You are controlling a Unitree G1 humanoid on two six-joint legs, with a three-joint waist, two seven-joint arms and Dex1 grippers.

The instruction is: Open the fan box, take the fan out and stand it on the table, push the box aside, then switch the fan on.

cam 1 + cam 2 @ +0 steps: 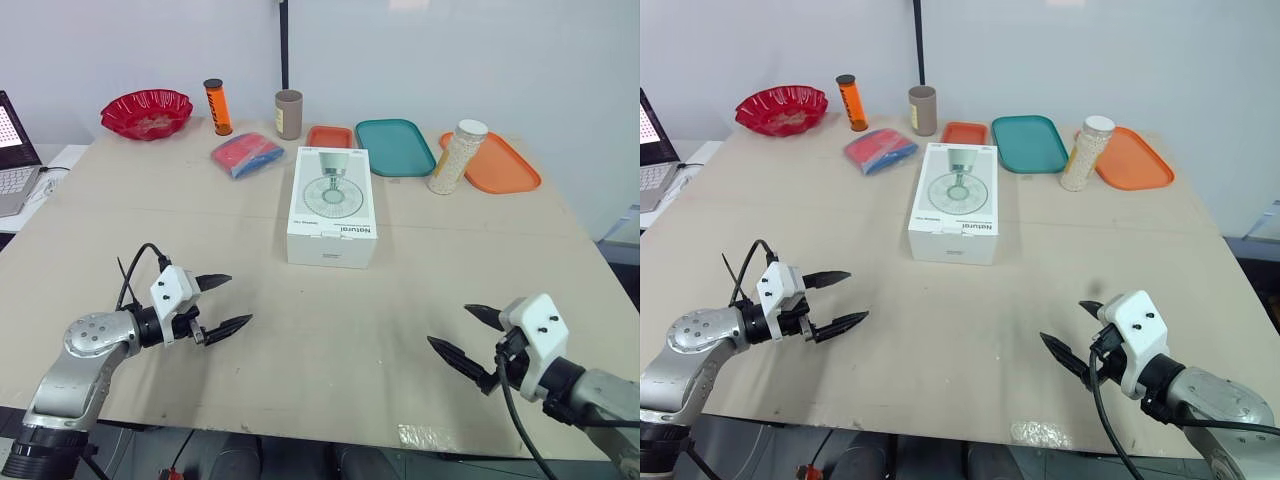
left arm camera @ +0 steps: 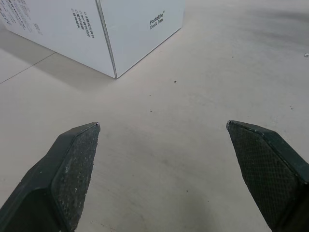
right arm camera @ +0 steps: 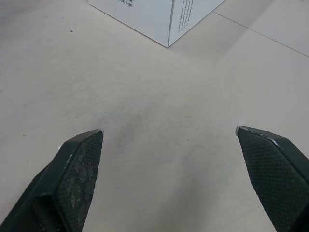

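the white fan box (image 1: 332, 205) lies flat and shut in the middle of the table (image 1: 300, 330), its lid with the fan drawing facing up. the left gripper (image 1: 240, 300) hovers low over the bare tabletop at about 8 o'clock from the box, well apart from it, fingers spread wide and holding nothing. the right gripper (image 1: 449, 325) sits at about 5 o'clock from the box, also well apart, fingers wide and empty. both point toward the box, and each wrist view catches a near corner of it beyond the fingertips. along the far edge, from 10 o'clock round to 2, stand a red bowl (image 1: 146, 112), an orange tube (image 1: 217, 107), a cup (image 1: 288, 114), a teal tray (image 1: 394, 146) and a jar (image 1: 457, 157).
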